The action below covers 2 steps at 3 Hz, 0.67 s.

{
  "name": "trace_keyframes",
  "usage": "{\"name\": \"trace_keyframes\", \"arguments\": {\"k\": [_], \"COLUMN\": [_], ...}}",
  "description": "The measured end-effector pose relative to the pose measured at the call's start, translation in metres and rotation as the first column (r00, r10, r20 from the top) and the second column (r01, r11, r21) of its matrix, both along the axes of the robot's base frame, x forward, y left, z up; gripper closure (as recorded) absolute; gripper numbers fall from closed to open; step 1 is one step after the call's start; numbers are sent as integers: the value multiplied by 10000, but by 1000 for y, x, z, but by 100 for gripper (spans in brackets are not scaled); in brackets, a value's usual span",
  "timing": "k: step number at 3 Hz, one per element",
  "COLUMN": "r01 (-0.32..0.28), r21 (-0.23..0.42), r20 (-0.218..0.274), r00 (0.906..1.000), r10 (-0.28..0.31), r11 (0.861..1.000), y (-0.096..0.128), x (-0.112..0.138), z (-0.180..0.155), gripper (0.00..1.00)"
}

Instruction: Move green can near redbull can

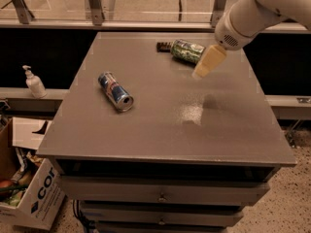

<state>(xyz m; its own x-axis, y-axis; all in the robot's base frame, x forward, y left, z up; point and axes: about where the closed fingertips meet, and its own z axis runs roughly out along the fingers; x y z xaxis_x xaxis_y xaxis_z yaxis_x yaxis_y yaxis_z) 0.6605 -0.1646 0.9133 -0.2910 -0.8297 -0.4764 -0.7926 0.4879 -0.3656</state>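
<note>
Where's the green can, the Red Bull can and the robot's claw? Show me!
green can (187, 51): camera view, middle of its patterned side.
redbull can (115, 91): camera view, middle of its blue side.
claw (203, 68): camera view, near its tip, hovering beside the green can.

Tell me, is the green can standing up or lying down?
Lying down. The green can rests on its side on the table, with the claw hovering just beside it.
</note>
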Motion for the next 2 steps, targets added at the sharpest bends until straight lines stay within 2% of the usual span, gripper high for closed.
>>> {"name": "trace_keyframes", "arguments": {"k": [1,2], "r01": [423,997], "r21": [500,1287], "r20": [-177,-619], "r00": [9990,9938], "r10": [-414,-924], "r11": [9979,9867], "y": [8,21], "x": [34,68], "z": [-14,-33], "gripper": [0,0]}}
